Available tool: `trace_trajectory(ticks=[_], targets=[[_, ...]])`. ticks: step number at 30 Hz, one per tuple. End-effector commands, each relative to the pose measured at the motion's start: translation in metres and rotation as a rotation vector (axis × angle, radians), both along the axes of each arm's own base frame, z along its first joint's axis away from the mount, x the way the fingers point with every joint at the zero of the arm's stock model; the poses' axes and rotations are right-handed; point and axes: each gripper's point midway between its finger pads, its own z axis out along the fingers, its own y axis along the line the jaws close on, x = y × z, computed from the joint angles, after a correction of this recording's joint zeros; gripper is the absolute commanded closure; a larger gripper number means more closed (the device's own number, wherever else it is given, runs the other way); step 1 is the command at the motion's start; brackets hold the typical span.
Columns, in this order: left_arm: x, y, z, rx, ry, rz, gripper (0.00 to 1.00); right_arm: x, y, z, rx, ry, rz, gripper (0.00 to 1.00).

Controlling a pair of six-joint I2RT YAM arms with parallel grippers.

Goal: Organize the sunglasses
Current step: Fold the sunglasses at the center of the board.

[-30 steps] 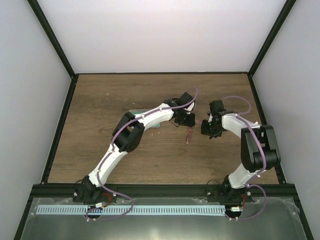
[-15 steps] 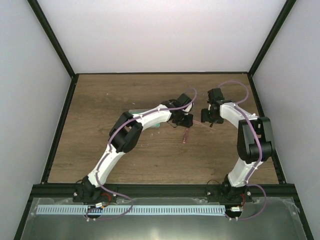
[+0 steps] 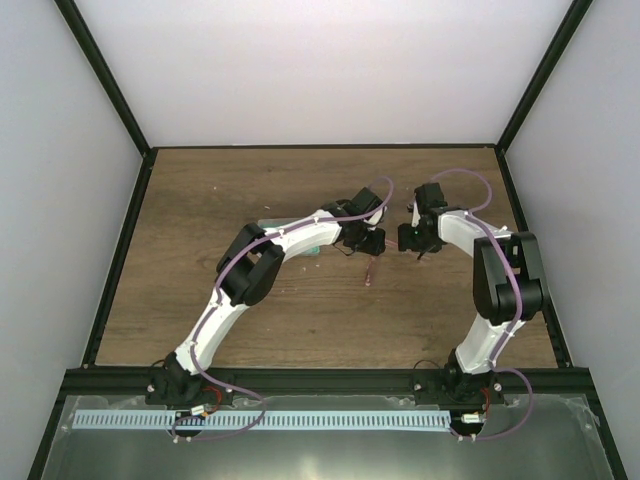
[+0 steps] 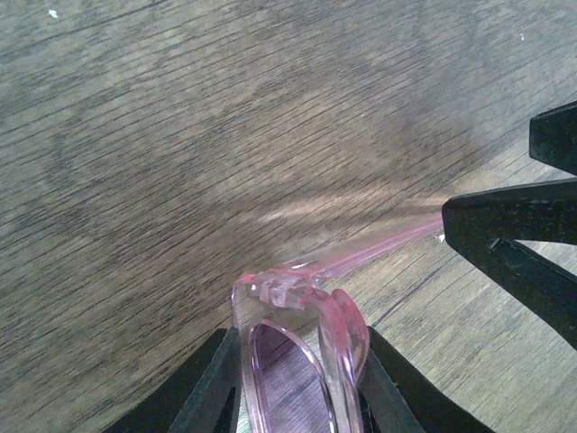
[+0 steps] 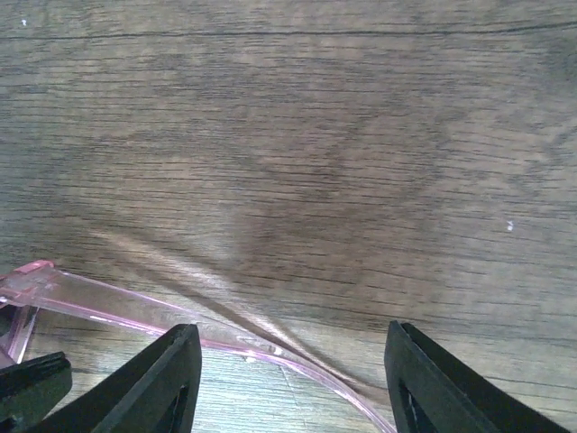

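Note:
My left gripper (image 3: 366, 243) is shut on the sunglasses (image 4: 297, 352), a pink-purple transparent frame with tinted lenses, and pinches the front at one hinge corner, held above the wooden table. One temple (image 3: 371, 272) hangs toward the near side. The other temple (image 4: 379, 245) sticks out toward my right gripper (image 3: 409, 240). In the right wrist view that temple (image 5: 135, 307) runs across low between the right gripper's (image 5: 287, 374) spread fingers (image 5: 167, 383). I see no contact with either one.
A pale green-blue object (image 3: 268, 222) lies on the table mostly hidden under my left forearm. Black frame rails (image 3: 120, 260) edge the brown wooden table, with white walls behind.
My right gripper has moved away from the bases and slightly left, closer to the left gripper and the outstretched temple. The left gripper still holds the sunglasses, almost unmoved.

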Motion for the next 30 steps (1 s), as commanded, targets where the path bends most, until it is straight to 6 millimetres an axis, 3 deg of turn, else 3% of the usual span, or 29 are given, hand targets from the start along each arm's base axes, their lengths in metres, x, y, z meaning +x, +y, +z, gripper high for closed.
trace_trajectory(ticks=[1,5,9,20,30], targets=[[-0.038,0.087,-0.100,0.350,0.220,0.052,0.66,-0.002,0.002,-0.014,0.004,0.039,-0.002,0.46],[-0.040,0.087,-0.101,0.344,0.233,0.060,0.66,-0.007,0.005,-0.017,0.021,0.063,-0.016,0.59],[-0.041,0.086,-0.102,0.335,0.239,0.064,0.66,-0.013,0.006,-0.020,0.034,0.073,-0.013,0.61],[-0.041,0.083,-0.099,0.311,0.249,0.085,0.66,-0.026,0.024,-0.019,0.144,0.110,0.001,0.82],[-0.044,0.084,-0.101,0.306,0.261,0.096,0.63,-0.049,0.046,-0.022,0.189,0.145,0.038,0.84]])
